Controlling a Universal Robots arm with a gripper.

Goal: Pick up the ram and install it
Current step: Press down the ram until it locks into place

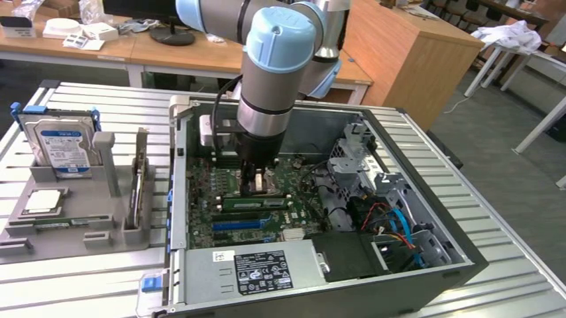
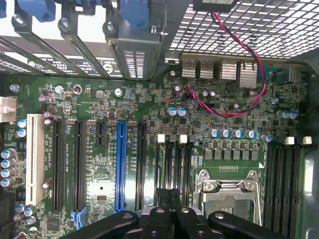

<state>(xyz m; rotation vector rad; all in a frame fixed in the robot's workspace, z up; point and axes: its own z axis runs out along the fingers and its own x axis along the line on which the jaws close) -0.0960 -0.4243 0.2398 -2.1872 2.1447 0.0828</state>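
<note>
1. I see my arm reaching into the open computer case [image 1: 425, 265], its wrist hiding most of the gripper [image 1: 256, 177] above the motherboard [image 1: 232, 199].
2. In the wrist view the gripper [image 2: 172, 211] fingers are pressed together, holding nothing I can make out, above the memory slots between the CPU socket [image 2: 229, 191] and blue slot [image 2: 120, 164].
3. The ram [image 1: 254, 203], a green stick, lies on the motherboard just below the gripper in the exterior view.
4. That view also shows the hard drive [image 1: 63, 144] standing in a grey tray [image 1: 62, 228] outside the case.

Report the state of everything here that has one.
claw: shut, down inside the case above the motherboard.
ram: on the board by the claw; seated or not, cannot tell.
computer case: side open.
hard drive: upright in the grey holder.
blue slot: empty.
</note>
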